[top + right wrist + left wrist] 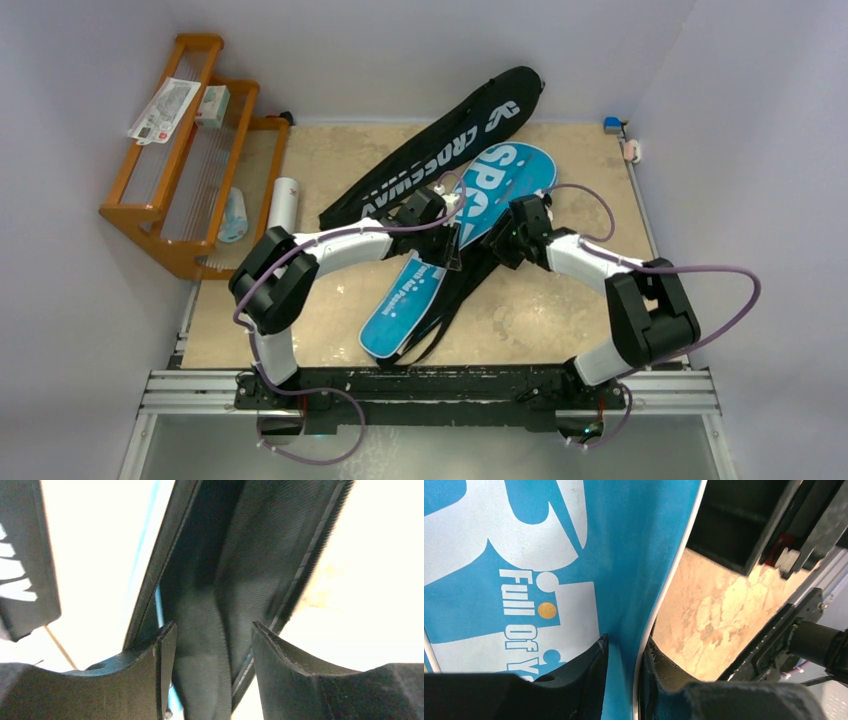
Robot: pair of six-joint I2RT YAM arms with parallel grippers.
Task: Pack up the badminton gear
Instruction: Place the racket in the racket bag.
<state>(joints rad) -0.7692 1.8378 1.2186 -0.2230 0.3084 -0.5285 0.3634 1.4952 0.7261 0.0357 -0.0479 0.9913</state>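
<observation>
The blue racket-shaped fabric cover printed "SPORT" point(412, 295) lies flat on the pale chipboard table point(330, 160), directly under both pincers. Its white-piped edge runs between the fingers of the left pincer point(624, 647), which stand narrowly apart; whether they pinch it I cannot tell. The right pincer point(212, 630) is released, its fingers straddling a black ribbed fabric panel point(210, 580) with a gap on one side. Just beyond the left pincer lies the black "CROSSWAY" racket-shaped cover point(440, 150); further out to its left stands a white tube point(285, 203), beside an orange wooden rack point(160, 190)
</observation>
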